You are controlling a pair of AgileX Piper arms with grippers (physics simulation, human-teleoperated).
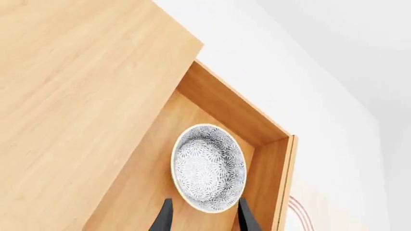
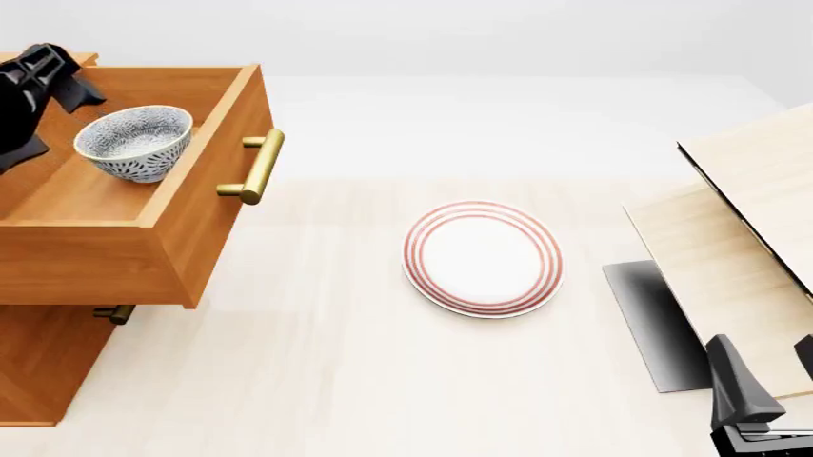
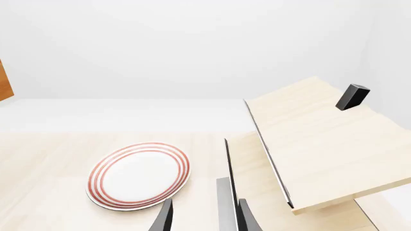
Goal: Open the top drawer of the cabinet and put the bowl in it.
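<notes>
Bowl sits upright on the floor of the top drawer, upper left of the front view. The drawer is pulled well out of the cabinet, its brass handle facing the middle of the frame. In the left wrist view the bowl lies inside the drawer walls, near the front panel.

We judge the placing step all but done: drawer open, bowl inside. What is left is for the left arm to clear out. That calls for a lift up and back from the drawer, clear of its walls and the bowl's rim. The task says nothing of shutting the drawer.

Left gripper: its fingers are spread apart, roughly as wide as the bowl, dark tips at the lower edge of the wrist view. They seem to stand off the bowl and hold nothing, though we cannot rule out a touch at the rim. In the front view the left gripper shows at the far upper left, beside the bowl.

Right gripper: fingers parted, empty, over the surface near the red-ringed plate and the pale wood furniture. In the front view it sits idle at the lower right, well apart from the drawer.
</notes>
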